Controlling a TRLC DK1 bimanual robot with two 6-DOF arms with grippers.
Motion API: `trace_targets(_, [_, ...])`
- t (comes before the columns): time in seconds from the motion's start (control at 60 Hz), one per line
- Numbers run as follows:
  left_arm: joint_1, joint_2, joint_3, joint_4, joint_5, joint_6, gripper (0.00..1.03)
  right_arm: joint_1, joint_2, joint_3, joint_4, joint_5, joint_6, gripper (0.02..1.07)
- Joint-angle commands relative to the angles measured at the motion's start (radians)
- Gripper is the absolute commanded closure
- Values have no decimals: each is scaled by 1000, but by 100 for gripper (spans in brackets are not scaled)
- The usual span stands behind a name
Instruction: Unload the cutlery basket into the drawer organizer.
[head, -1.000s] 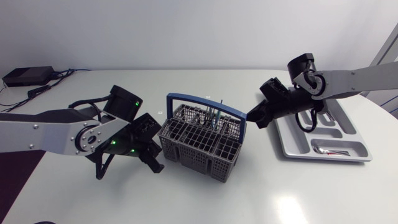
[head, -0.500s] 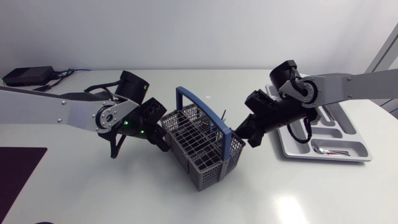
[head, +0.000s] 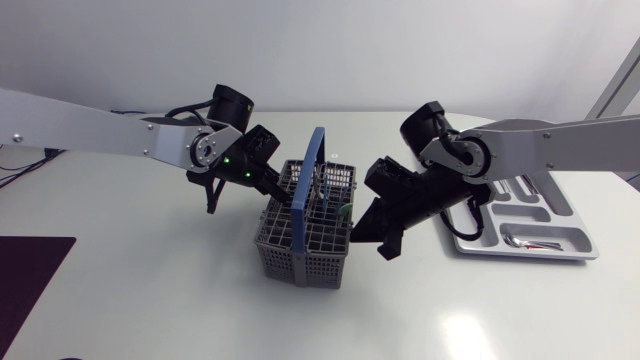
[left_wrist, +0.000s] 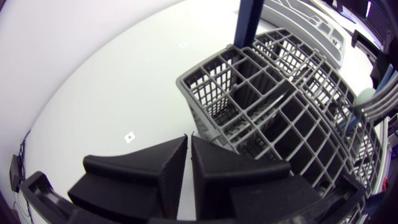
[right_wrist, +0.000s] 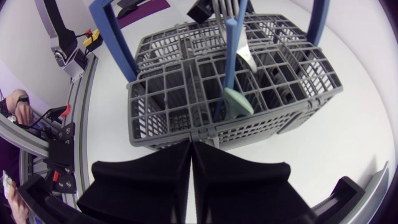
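The grey cutlery basket (head: 300, 255) with its blue handle (head: 312, 185) stands end-on at the table's middle. A few teal and blue-handled pieces of cutlery (head: 335, 200) stand in it. My left gripper (head: 283, 195) is shut, its tips at the basket's far left rim; in the left wrist view the left gripper (left_wrist: 189, 146) points straight at the basket's corner (left_wrist: 205, 124). My right gripper (head: 360, 230) is shut too and presses the basket's right wall. In the right wrist view the right gripper (right_wrist: 189, 149) meets the basket wall (right_wrist: 186, 118) below a teal spoon (right_wrist: 237, 102). The grey drawer organizer (head: 590, 248) lies far right.
A spoon (head: 520, 241) and other cutlery lie in the organizer's compartments, partly behind my right arm. A small marker sticker (left_wrist: 130, 137) sits on the white table beside the basket. Both arms reach over the table's middle from the sides.
The basket has swung about a quarter turn, from lying wide to end-on, and shifted slightly left. My left gripper rose to its far side; my right gripper came left and nearer, following the basket.
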Motion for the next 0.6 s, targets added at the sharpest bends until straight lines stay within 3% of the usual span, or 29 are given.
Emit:
trace_targets(0.0, [7, 44, 61, -4, 18, -12, 86, 30, -21, -22, 3, -3, 30, 101])
trace_targets(0.3, [93, -51, 4, -26, 19, 26, 86, -66, -148, -85, 3, 12, -12, 101])
trace_targets(0.583, [116, -401, -154, -92, 34, 92, 85, -127, -254, -136, 15, -12, -84, 100])
